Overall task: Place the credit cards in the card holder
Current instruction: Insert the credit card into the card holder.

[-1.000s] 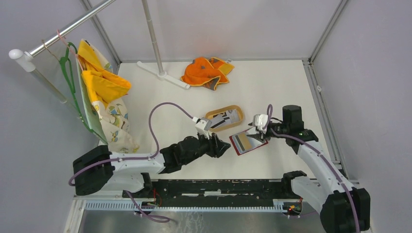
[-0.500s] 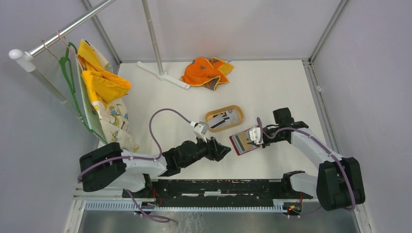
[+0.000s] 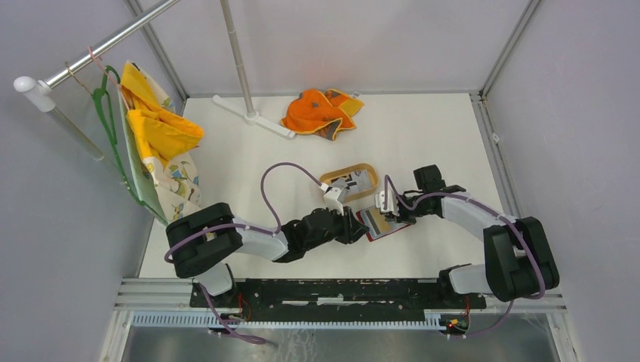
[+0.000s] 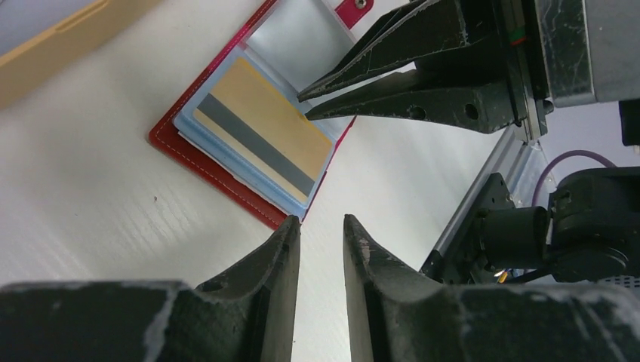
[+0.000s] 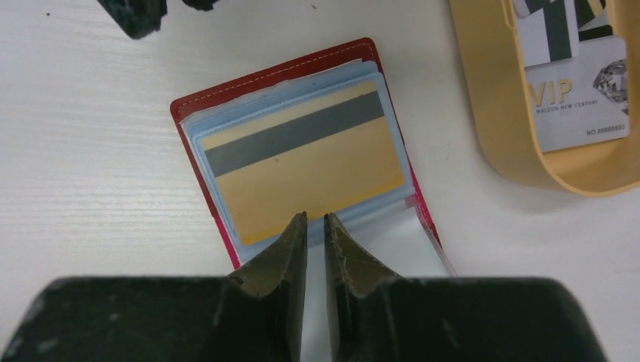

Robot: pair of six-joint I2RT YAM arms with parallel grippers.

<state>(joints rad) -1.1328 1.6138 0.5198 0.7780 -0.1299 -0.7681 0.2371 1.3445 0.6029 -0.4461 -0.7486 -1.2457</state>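
The red card holder (image 3: 383, 225) lies open on the table, with a gold card with a dark stripe (image 5: 302, 170) in its clear sleeve. My right gripper (image 5: 315, 219) is nearly shut and empty, its tips at the near edge of that card on the sleeve. My left gripper (image 4: 320, 222) is nearly shut and empty, just off the holder's corner (image 4: 226, 175). The right fingers (image 4: 392, 94) show above the holder in the left wrist view. More credit cards (image 5: 577, 105), white and grey, lie in the tan tray (image 5: 490, 113).
The tan oval tray (image 3: 332, 179) sits just behind the holder. An orange cloth (image 3: 321, 111) and a white rack foot (image 3: 253, 117) are at the back. Yellow clothes (image 3: 162, 136) hang at the left. Metal frame posts edge the table.
My right gripper has moved straight down onto the open holder. My left arm has reached further right, up to the holder's left edge.
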